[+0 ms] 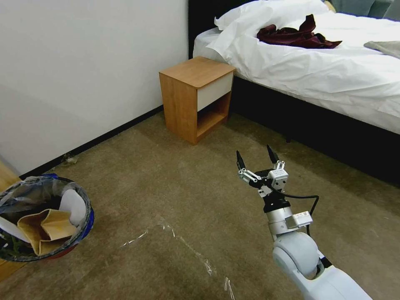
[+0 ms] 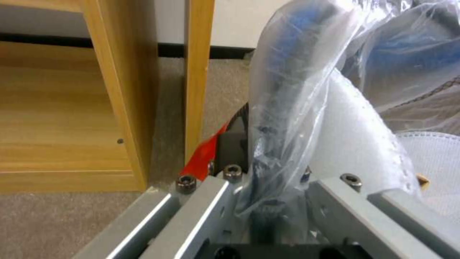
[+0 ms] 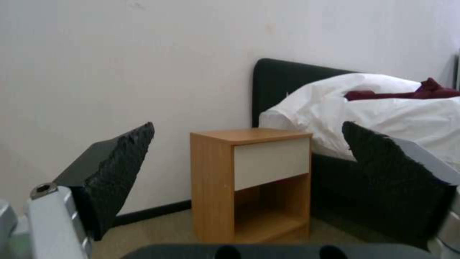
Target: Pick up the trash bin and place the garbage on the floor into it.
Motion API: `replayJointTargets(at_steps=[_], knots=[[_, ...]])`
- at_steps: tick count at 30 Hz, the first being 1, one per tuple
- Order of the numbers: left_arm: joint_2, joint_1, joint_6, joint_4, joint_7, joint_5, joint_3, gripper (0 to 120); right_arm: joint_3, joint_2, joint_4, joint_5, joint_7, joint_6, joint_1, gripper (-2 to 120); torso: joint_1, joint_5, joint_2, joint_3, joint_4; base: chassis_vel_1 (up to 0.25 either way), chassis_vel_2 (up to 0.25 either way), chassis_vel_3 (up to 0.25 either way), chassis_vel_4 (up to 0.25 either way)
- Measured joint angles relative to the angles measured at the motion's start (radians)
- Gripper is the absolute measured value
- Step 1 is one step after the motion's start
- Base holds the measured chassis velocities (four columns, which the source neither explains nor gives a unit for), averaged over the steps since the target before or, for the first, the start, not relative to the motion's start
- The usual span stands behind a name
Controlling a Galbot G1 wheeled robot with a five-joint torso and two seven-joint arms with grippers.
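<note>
The trash bin (image 1: 88, 221), blue-banded and lined with a crinkled plastic bag, sits at the lower left of the head view. It holds a tan paper bag (image 1: 43, 231) and a white slipper (image 1: 74, 206). In the left wrist view my left gripper (image 2: 261, 169) is shut on the bin's bag-covered rim (image 2: 287, 72), with the red base (image 2: 203, 158) just beyond. My right gripper (image 1: 255, 153) hangs open and empty above the carpet floor (image 1: 166, 187), pointing at the nightstand; its fingers (image 3: 120, 169) frame that stand. A small scrap of garbage (image 1: 70, 158) lies by the baseboard.
A wooden nightstand (image 1: 196, 98) stands against the wall beside a white-sheeted bed (image 1: 333, 71) with a dark red cloth on it. Clear tape strips (image 1: 183, 246) cross the carpet. Wooden furniture (image 2: 62, 108) stands close to the bin on its far left side.
</note>
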Motion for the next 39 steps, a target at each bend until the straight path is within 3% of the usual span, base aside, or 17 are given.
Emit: replayJointTargets(at_steps=[39], knots=[[-0.005,-0.009,0.035,0.003,0.073,0.029,0.013,1,0.009,0.010,-0.020,0.048,0.075,-0.041,0.046,100,0.000,-0.0001,0.000,0.000,0.0000,0.000,0.000,0.000,0.000]])
